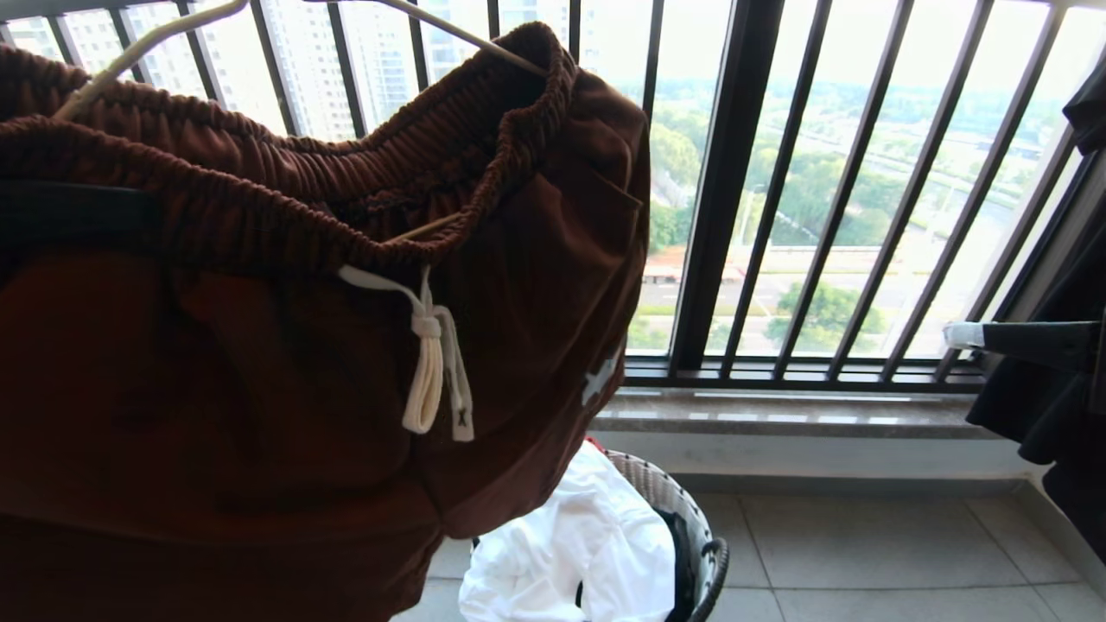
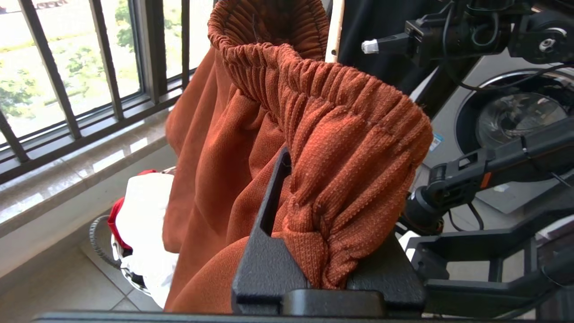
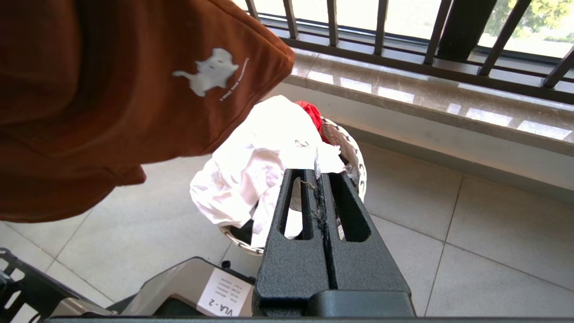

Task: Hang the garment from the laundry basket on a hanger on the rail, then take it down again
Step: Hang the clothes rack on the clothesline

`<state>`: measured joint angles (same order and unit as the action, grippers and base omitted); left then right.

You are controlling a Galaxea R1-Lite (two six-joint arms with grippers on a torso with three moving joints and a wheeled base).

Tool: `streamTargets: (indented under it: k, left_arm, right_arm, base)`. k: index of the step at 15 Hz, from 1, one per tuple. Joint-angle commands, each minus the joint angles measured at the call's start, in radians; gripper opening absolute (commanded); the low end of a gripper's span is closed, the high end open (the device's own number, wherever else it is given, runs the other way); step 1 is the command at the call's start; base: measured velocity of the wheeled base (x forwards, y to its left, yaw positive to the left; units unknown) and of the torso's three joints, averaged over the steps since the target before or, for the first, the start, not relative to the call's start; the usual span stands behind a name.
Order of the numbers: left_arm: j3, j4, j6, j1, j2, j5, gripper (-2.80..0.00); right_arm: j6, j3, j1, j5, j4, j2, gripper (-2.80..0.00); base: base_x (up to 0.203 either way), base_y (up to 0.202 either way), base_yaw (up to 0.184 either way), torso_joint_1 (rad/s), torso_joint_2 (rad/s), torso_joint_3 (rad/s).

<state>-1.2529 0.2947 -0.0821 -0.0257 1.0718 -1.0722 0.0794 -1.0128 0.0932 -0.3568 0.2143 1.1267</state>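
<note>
The rust-brown garment [image 1: 285, 345] fills the left of the head view, with its white drawstring [image 1: 436, 363] hanging in front. Its ribbed waistband is draped over the cream wire hanger [image 1: 130, 56], whose hook runs out of the top of the picture. The rail is out of view. My left gripper [image 2: 327, 202] is shut on a bunched fold of the waistband [image 2: 354, 134]. My right gripper [image 3: 317, 172] is shut with nothing in it, to the right of the laundry basket and the garment [image 3: 112, 89]. It also shows at the right edge as the right gripper [image 1: 963, 335].
The laundry basket [image 1: 704, 553] stands on the tiled floor below the garment, holding white cloth [image 1: 579, 544] and a red piece [image 3: 311, 112]. A black railing [image 1: 734, 173] and stone sill [image 1: 795, 415] lie ahead. A black garment [image 1: 1063, 406] hangs at far right.
</note>
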Motion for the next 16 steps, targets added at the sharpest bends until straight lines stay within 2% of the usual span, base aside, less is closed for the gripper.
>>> streamTargets:
  k: [1, 5, 12, 16]
  left_arm:
    - [0.033, 0.003, -0.001, 0.000, -0.041, -0.023, -2.80]
    - [0.084, 0.003, 0.001, 0.003, -0.072, -0.026, -2.80]
    - [0.108, 0.001, 0.002, 0.004, -0.108, -0.026, -2.80]
    - [0.114, 0.004, 0.001, 0.031, -0.134, -0.028, -2.80]
  right_arm:
    - [0.000, 0.023, 0.000, -0.002, 0.001, -0.030, -2.80]
    - [0.002, 0.060, 0.000, -0.002, -0.003, -0.043, -2.80]
    - [0.000, 0.074, 0.000, -0.002, -0.029, -0.048, -2.80]
    - [0.000, 0.081, 0.000, -0.002, -0.029, -0.050, -2.80]
  base:
    - [0.000, 0.000, 0.000, 0.000, 0.00, 0.000]
    - [0.000, 0.000, 0.000, 0.025, -0.19, -0.270]
    - [0.000, 0.000, 0.000, 0.109, -0.49, -0.331]
    - [0.000, 0.000, 0.000, 0.149, -0.47, -0.314]
